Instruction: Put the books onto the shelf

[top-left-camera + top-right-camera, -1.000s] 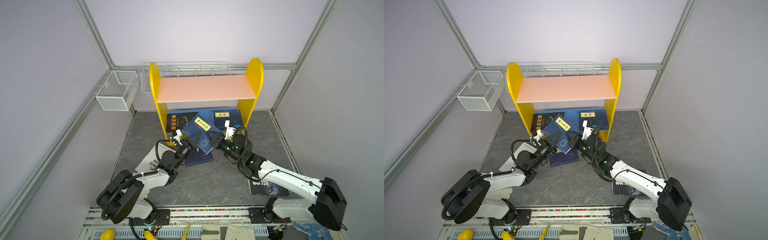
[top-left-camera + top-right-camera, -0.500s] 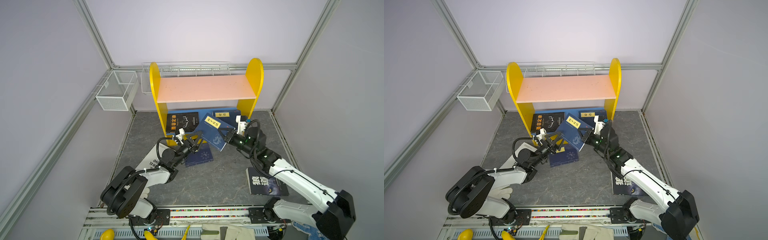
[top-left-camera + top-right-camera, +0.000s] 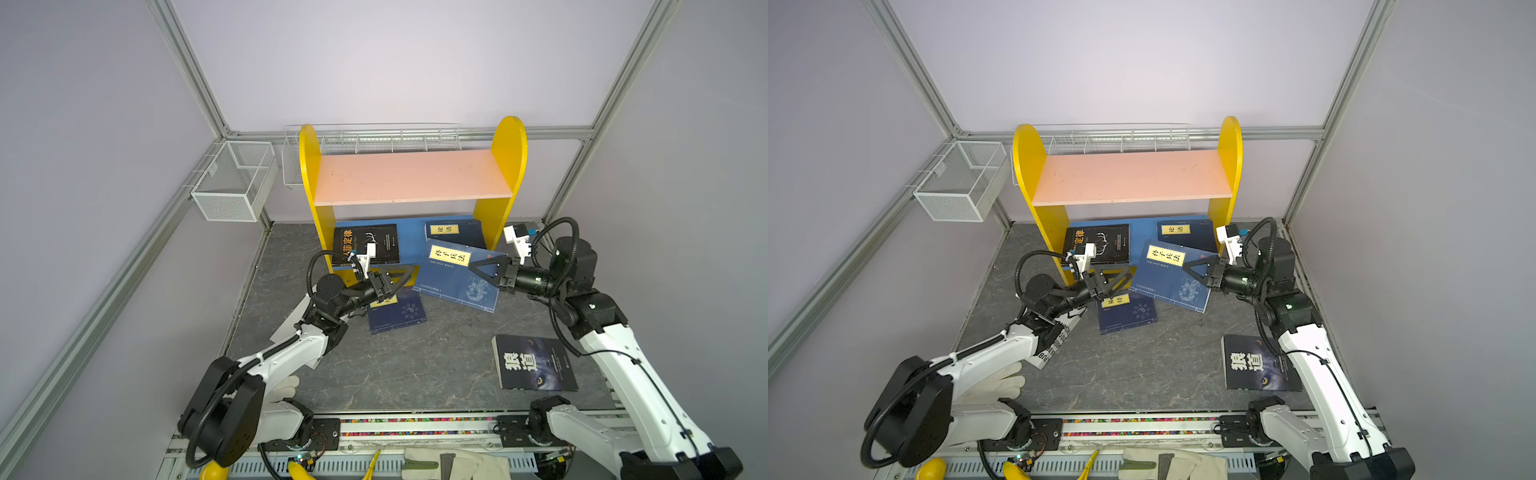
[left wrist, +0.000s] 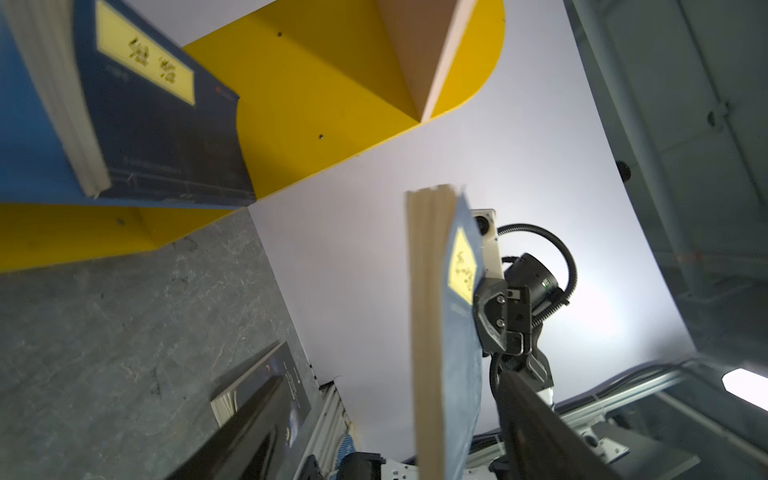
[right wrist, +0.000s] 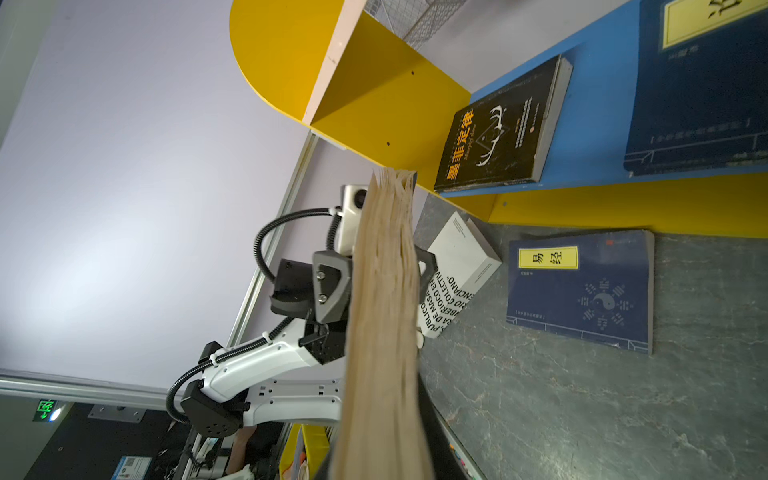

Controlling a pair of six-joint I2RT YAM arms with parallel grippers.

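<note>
blue board [image 3: 410,243]: black book [image 3: 365,246], navy book [image 3: 455,235] | floor [image 3: 415,368]: yin-yang book [image 3: 397,314], wolf-eye book [image 3: 534,363], white book [image 3: 1054,348]

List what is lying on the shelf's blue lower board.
Two books lie flat on the blue lower board: a black orange-titled book at left and a navy yellow-labelled book at right. The pink upper board leaves the board's rear visible in both top views.

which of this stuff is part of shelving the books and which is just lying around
Job: shelf, black orange-titled book, shelved navy book, held navy book, navy yin-yang book, wolf-eye book, white book.
Lying about: wire-mesh baskets, white gloves.
</note>
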